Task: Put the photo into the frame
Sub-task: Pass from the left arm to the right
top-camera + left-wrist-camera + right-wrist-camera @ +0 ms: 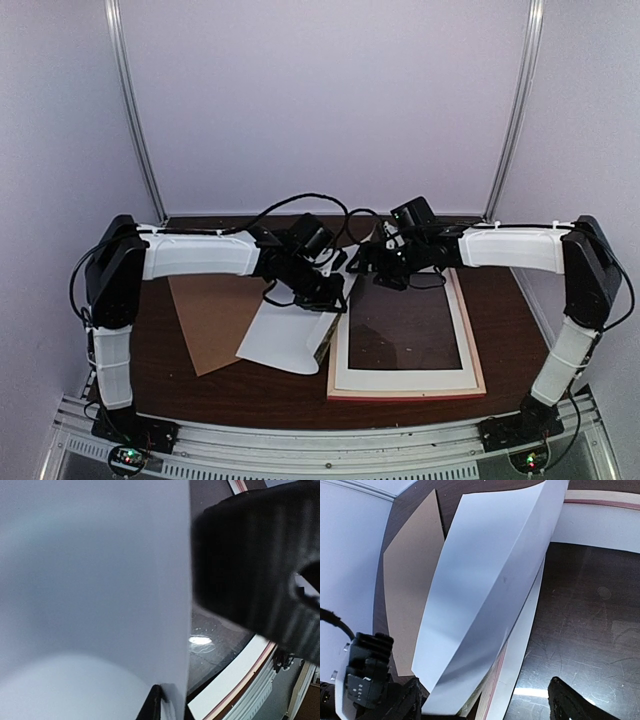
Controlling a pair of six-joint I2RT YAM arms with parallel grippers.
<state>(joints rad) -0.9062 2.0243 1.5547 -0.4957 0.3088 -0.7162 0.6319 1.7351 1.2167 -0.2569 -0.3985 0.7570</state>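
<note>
Two arm bases: bolted at the bottom corners of the overhead view, so both arms lean inward and meet over the middle of the table (500,300).
Frame (405,394): flat on the table, lower right of centre, pale side up and a pink edge showing along its near rail. Lying this way, it probably takes its contents from behind.
White mat (400,378): already seated inside the frame, its window showing dark.
Photo (285,340): lower centre, just left of the frame and not yet in it. The plain white back faces up. The sheet bows upward because one end is lifted; whether its right edge touches the frame's left rail, I cannot tell.
Backing board (205,320): left of centre, partly under the photo, set aside, likely as the last layer.
Left gripper (328,292): centre of the view, clamped on the photo's right edge. Its wrist view is filled by white sheet pressed beside one black finger (250,565).
Right gripper (385,268): just above centre, over the frame's far left corner, jaws wide apart and holding nothing. It looks ready to steady the sheet.
Next move: swing the photo right, over the mat window, and lay it flat.
</note>
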